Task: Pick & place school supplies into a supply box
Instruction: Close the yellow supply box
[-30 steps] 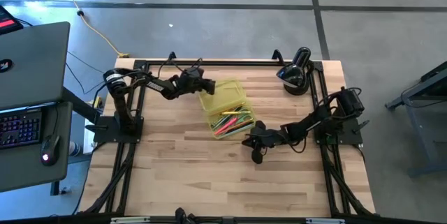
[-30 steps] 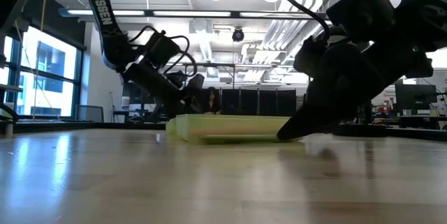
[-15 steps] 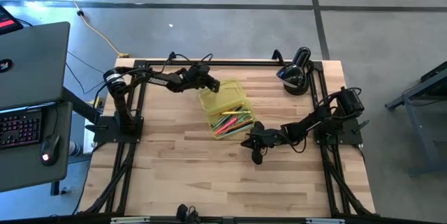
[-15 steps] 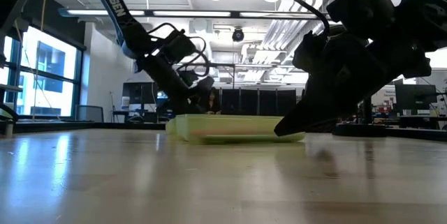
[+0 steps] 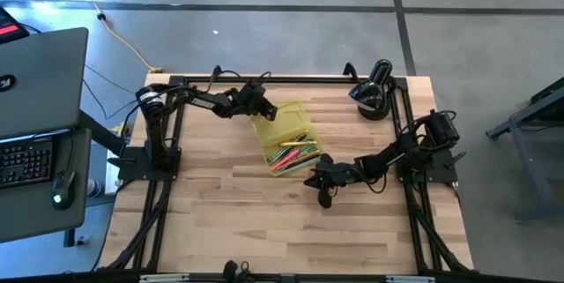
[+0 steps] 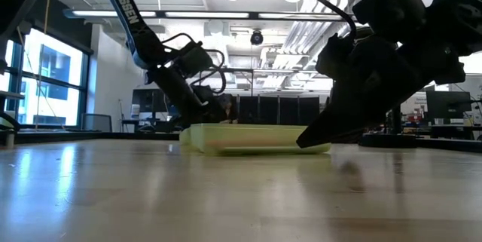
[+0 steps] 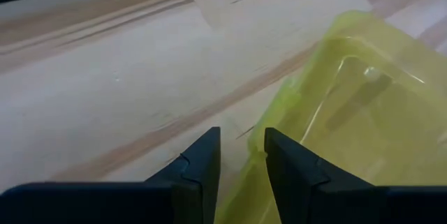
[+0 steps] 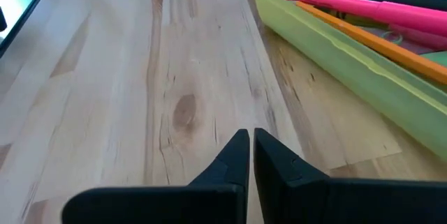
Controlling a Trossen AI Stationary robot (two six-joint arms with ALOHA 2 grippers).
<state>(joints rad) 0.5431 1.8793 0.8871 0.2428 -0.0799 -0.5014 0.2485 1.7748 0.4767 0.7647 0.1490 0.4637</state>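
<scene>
Two grippers at the box [image 5: 284, 135], mid-table with pens [image 5: 295, 152] inside. Left gripper [image 5: 265, 110] at the box's far-left corner, fingers [image 7: 199, 172] a little apart, the box's rim between them. Right gripper [image 5: 314, 178] just beside the box's near-right corner, fingers [image 8: 234, 155] together, holding nothing

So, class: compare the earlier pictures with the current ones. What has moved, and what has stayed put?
The left end effector lowered and turned a little and now sits at the box's far left corner, fingers slightly parted around the rim area; whether it grips the box is unclear. The right end effector stayed shut near the box's near corner. The box and the pens inside have not shifted.
</scene>
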